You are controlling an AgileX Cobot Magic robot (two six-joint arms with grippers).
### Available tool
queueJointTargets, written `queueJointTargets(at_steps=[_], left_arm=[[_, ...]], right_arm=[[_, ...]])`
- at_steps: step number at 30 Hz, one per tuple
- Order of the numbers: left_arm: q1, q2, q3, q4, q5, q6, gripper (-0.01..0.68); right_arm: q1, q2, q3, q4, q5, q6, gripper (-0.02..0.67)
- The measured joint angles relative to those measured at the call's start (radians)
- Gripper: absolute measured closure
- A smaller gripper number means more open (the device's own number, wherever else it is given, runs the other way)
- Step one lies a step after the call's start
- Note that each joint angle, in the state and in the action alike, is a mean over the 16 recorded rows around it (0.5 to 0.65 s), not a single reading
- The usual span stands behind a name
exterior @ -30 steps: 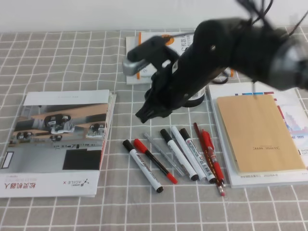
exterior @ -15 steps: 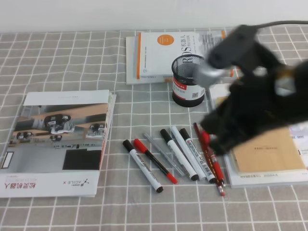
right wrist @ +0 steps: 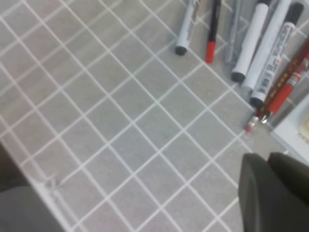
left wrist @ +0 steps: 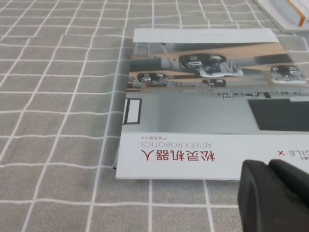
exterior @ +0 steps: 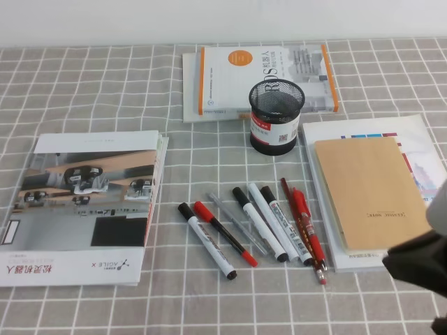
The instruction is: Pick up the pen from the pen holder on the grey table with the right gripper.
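Grey table (exterior: 105, 84) holds pen holder (exterior: 277, 116) standing empty, the pen (exterior: 237, 222) lying flat among markers (exterior: 269, 222) in front of it, right gripper (right wrist: 275, 193) closed, holding nothing, at lower right.

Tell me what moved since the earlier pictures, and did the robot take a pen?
The right hand swung away from above the pen holder, across the notebook, down to the table's lower right corner. It is shut and carries nothing visible. The grey pen, markers and red pens lie in the same row. The pen holder and books haven't shifted.
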Motion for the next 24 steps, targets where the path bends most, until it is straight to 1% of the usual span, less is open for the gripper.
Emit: queueJointTargets(at_steps=[6,9,12,17,24], left_arm=[[0.000,0.000,0.000,0.000,0.000,0.000,0.678],[0.000,0.000,0.000,0.000,0.000,0.000,0.678],[0.000,0.000,0.000,0.000,0.000,0.000,0.678],[0.000,0.000,0.000,0.000,0.000,0.000,0.678],[0.000,0.000,0.000,0.000,0.000,0.000,0.678]], right_arm=[[-0.004,-0.039,0.097,-0.015,-0.050,0.001,0.661],[-0.023,-0.059,0.166,-0.021,-0.124,0.001,0.661],[-0.064,-0.096,0.255,-0.024,-0.221,0.001,0.661],[-0.186,-0.211,0.437,-0.013,-0.399,0.001,0.661],[-0.425,-0.469,0.693,0.054,-0.574,0.000,0.661]])
